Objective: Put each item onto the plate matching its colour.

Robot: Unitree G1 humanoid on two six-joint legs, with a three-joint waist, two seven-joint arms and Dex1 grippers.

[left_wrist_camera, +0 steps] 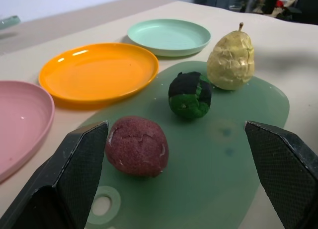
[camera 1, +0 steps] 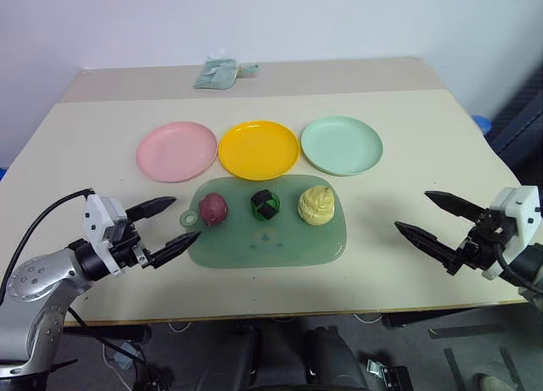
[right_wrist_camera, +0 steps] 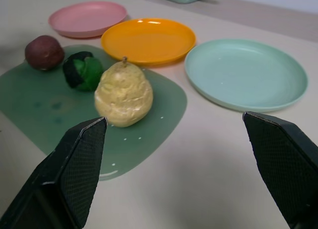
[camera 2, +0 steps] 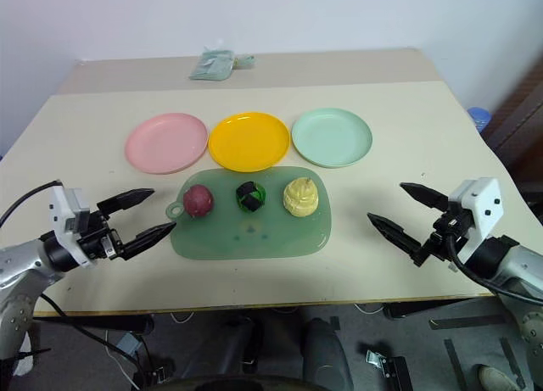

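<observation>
2 head views above, 2 low wrist views

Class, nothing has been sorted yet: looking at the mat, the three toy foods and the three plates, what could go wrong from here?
1. The maroon item, green-and-black item and yellow pear sit in a close row on the mat; open fingers reaching for one may knock a neighbour.
2. The rounded items might roll away.
3. The green-and-black item lies nearest the yellow plate, not the green plate: a mismatch risk.
</observation>
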